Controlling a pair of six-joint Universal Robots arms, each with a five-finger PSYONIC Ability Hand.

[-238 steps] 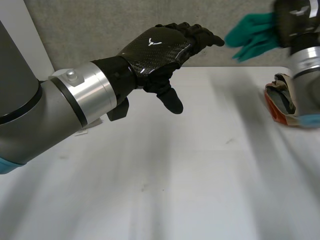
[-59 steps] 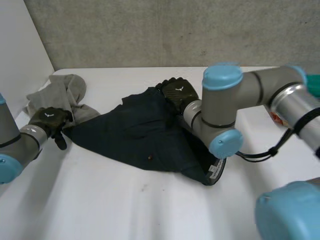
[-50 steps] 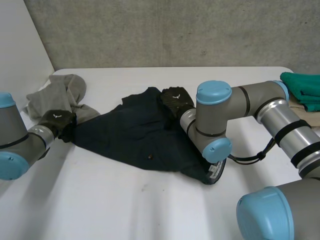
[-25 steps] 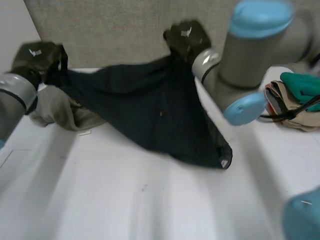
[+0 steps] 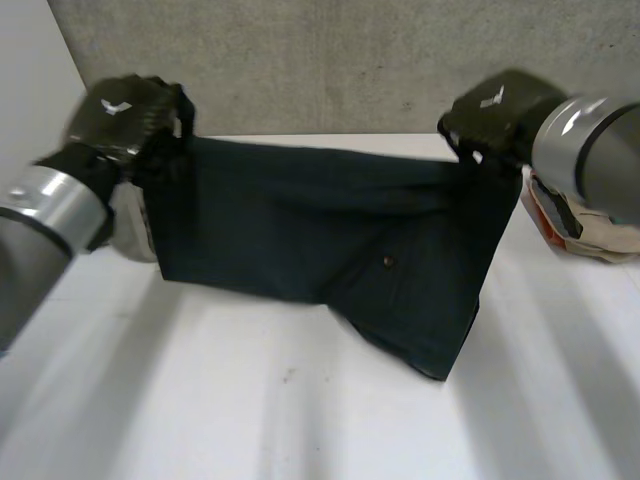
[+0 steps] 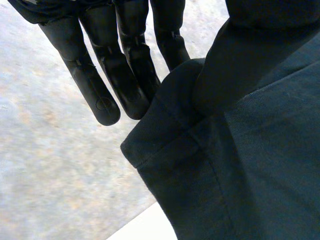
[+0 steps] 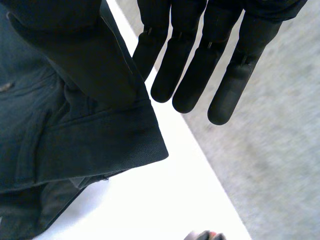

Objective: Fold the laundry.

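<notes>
nearest, the white table (image 5: 300, 420) lies under the dark cloth (image 5: 320, 225), whose lowest corner hangs below the right hand (image 5: 495, 108). the cloth is held taut in the air between both hands. the left hand (image 5: 118, 112) pinches one top corner between thumb and straight fingers (image 6: 100, 85); the right hand pinches the other likewise. beside the right hand, farther out, sits a folded pile (image 5: 585, 225).

No legible words; only a small white emblem, perhaps a logo, on left hand (image 5: 124, 114) and right hand (image 5: 496, 108).
</notes>
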